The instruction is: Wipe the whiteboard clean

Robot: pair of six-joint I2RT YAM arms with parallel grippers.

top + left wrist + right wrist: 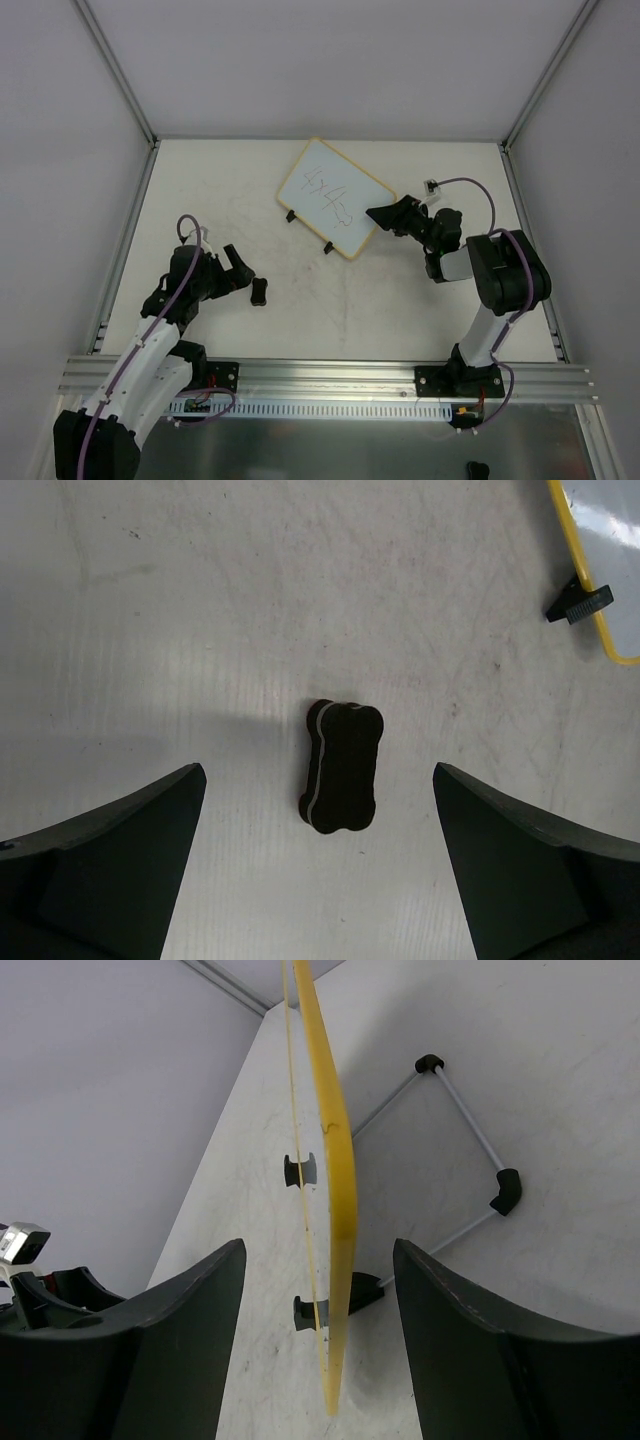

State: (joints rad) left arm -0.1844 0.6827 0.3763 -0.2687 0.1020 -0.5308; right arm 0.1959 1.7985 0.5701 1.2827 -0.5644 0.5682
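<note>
Whiteboard with unreadable red writing

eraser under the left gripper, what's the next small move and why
Probably lower the left gripper and close on the eraser. It lies untouched, centred between the open fingers, and the right gripper straddles the whiteboard edge, seemingly to steady it.

Dim, diffuse light fills every view. In the left wrist view the table carries a pale sheen, and the eraser throws only a faint, soft shadow. The whiteboard shows a sharp yellow edge in the right wrist view.
</note>
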